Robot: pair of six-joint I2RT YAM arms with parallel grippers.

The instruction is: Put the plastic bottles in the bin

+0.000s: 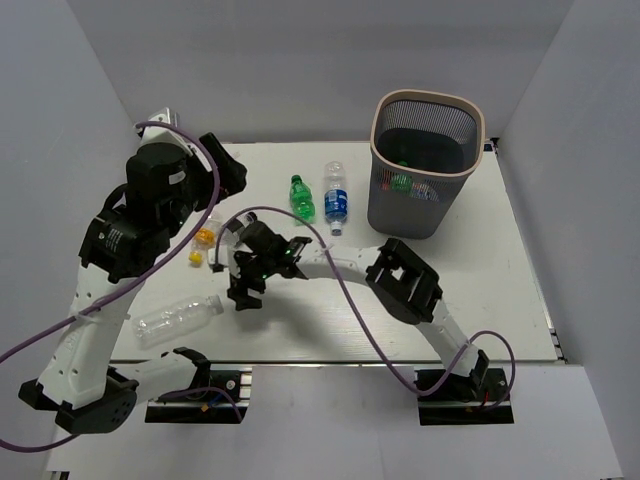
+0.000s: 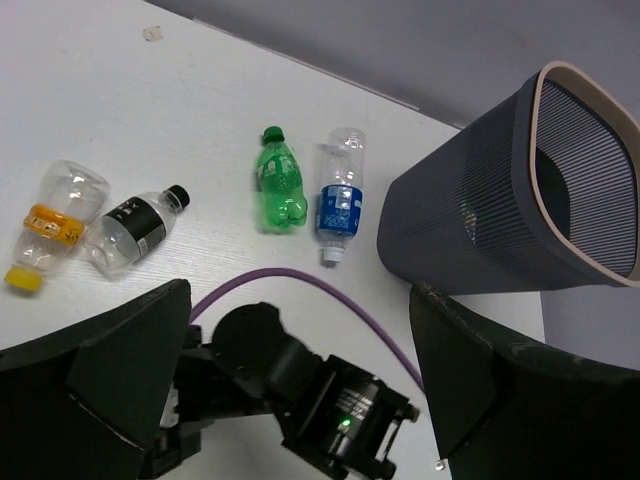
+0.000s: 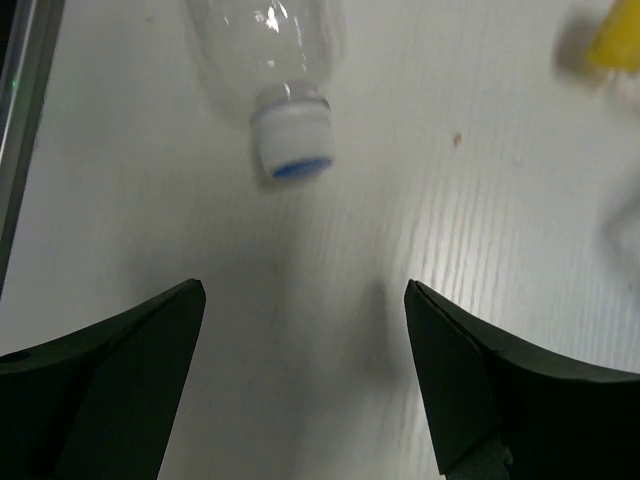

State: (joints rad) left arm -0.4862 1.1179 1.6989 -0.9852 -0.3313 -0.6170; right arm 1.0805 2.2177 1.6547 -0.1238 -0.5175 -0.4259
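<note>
clear bottle (image 3: 278, 70) lies just beyond the wide-spread right claw (image 3: 305, 292).

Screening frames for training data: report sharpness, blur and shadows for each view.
Top external: sharp, evenly lit, only soft shadows under the arms. Left wrist: crisp on the green bottle, though the bin looks tilted and stretched near the edge. Right wrist: blurred throughout; the clear bottle is smeared, the yellow object in the corner shapeless.

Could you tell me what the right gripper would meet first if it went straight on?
Likely the cap of the clear bottle, just ahead of the right gripper with open jaws; depth is unclear, so the table may come first.
</note>
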